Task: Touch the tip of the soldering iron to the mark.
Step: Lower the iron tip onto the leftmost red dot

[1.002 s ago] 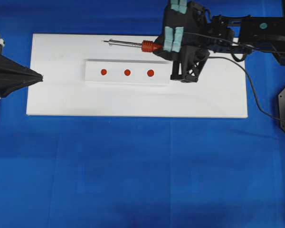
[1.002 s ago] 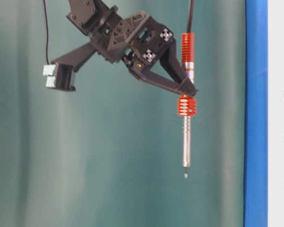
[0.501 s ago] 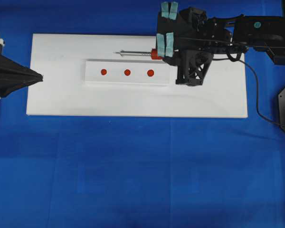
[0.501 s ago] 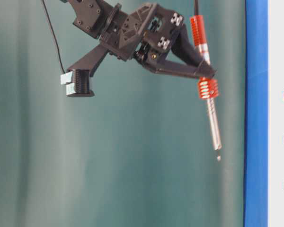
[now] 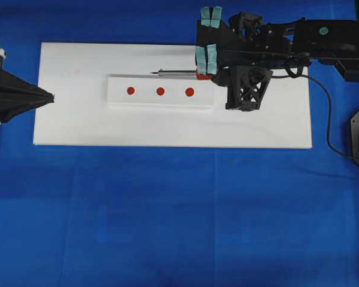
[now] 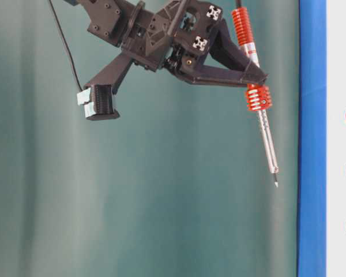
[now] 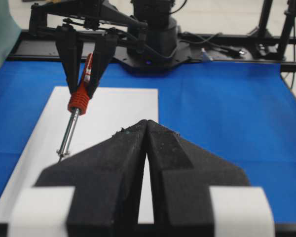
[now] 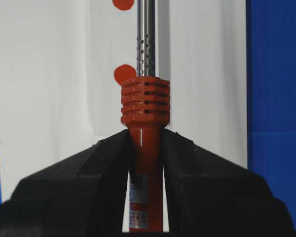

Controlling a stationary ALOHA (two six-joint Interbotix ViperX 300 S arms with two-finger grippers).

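- Change: over the last sec. the right claw (image 8: pixel 145 148) has pitched the soldering iron (image 6: pixel 258 98) from level to slanted, tip now leaning toward the white board (image 5: pixel 66 128). In the overhead view the shaft reads shorter than before, tip drawn back toward the claw.
- Meaning: looks like aiming before descent; tip not yet on any mark.
- Right claw: clamped on the iron's red handle, just behind the ribbed collar.
- Left claw (image 7: pixel 145 143): pressed together, nothing in it, parked at the board's left edge.
- Iron, location: above the board, just beyond the raised strip (image 5: pixel 161 91) on its far side; tip clear of the surface in the table-level view.
- Iron, looks: red-orange ribbed collar, slim silver shaft w/ small vent holes, dark pointed tip, black cord trailing off.
- Marks: three red dots (image 5: pixel 160 91) in a row on the strip; which is the target, cannot tell.
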